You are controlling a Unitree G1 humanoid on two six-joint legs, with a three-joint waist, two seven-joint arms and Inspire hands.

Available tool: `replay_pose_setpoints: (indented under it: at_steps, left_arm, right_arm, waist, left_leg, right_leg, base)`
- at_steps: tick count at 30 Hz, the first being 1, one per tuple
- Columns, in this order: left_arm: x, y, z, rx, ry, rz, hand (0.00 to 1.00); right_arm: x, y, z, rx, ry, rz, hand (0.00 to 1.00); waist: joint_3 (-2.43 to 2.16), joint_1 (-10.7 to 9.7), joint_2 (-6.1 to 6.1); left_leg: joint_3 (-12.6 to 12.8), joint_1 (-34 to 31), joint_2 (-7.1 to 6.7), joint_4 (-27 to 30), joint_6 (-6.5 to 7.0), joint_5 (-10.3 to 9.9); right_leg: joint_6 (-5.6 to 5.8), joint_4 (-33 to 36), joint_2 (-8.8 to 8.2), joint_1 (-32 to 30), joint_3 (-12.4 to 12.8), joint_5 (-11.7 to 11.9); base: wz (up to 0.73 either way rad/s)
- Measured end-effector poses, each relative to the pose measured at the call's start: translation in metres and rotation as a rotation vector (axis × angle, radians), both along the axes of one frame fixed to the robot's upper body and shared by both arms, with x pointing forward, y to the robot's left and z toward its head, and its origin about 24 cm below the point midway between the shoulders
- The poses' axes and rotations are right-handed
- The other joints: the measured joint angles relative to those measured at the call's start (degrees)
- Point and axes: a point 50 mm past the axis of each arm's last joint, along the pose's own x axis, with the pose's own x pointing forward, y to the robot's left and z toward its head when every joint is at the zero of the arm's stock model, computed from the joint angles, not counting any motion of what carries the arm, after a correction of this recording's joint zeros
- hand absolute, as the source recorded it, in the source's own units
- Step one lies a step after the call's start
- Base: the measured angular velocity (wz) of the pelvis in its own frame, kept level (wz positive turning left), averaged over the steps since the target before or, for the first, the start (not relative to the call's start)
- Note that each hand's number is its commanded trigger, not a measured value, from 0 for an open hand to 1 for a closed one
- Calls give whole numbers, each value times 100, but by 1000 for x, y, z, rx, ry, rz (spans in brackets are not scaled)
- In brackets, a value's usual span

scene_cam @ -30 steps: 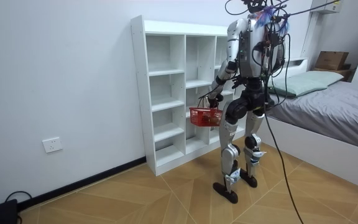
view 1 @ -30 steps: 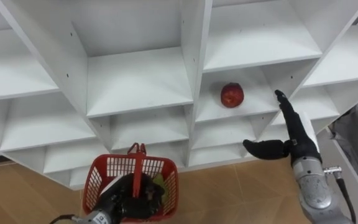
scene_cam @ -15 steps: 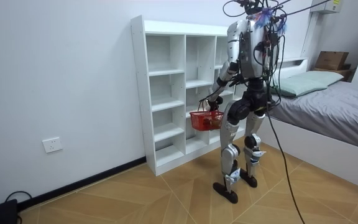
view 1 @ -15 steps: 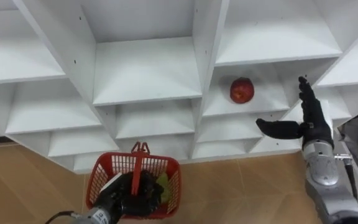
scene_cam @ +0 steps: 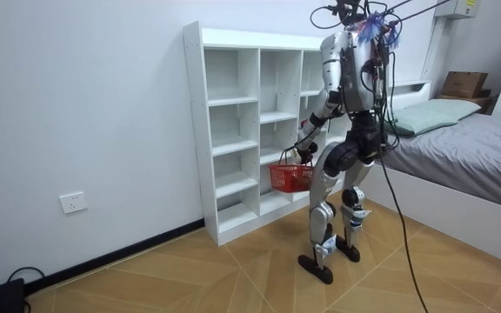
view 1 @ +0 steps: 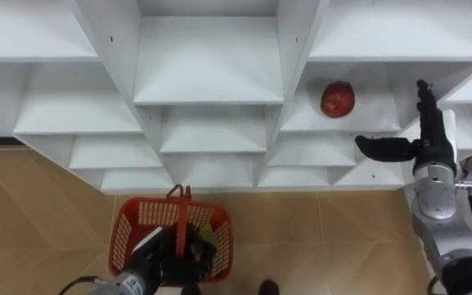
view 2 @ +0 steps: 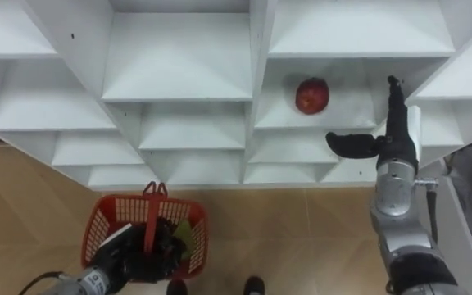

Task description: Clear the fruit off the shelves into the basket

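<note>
Apple [view 1: 337,98] on shelf [view 1: 365,124], right hand [view 1: 427,152] spread wide nearby, left hand [view 1: 164,260] gripping basket [view 1: 125,233] — contents half hidden.

One apple [view 1: 338,98] is shown, in one white shelf unit [view 1: 207,78]. One red basket [view 1: 123,238] is counted. Two hands are seen: the left hand [view 1: 167,262] and the right hand [view 1: 424,149]. In the room view, one bed [scene_cam: 468,143], one cardboard box [scene_cam: 464,84] and one wall socket [scene_cam: 73,203] are recorded.

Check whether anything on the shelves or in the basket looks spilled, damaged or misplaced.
Nothing stands out. The red apple sits whole in the white shelf unit; the red basket hangs from the left robot hand; the right robot hand is open nearby.
</note>
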Motion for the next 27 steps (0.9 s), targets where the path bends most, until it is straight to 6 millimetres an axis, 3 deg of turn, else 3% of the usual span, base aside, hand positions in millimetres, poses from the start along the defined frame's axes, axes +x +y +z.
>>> replay_pose_setpoints:
  at_steps: [10, 14, 27]
  left_arm:
    - [6, -8, 1, 2, 7, -46, 100]
    - [14, -15, 4, 0, -12, -80, 100]
    - [20, -21, 6, -9, -27, -79, 100]
  right_arm:
    - [8, -4, 9, -27, -21, -19, 0]
    - [15, -3, 18, -32, -53, -28, 0]
    - [28, 4, 39, -92, -123, 4, 0]
  waist:
    - [30, 146, 47]
    - [69, 194, 113]
    - [54, 319, 163]
  left_leg:
    - [-153, -529, 28, 319, -19, -18]
    - [-194, -694, 21, 444, -19, -29]
    - [-154, -820, 13, 467, -26, -36]
  right_leg:
    - [-59, 264, 0, -452, -49, 11]
    - [-78, 396, -32, -602, -85, -9]
    - [-101, 517, -68, -786, -86, -45]
  base:
    - [5]
    - [3]
    - [0]
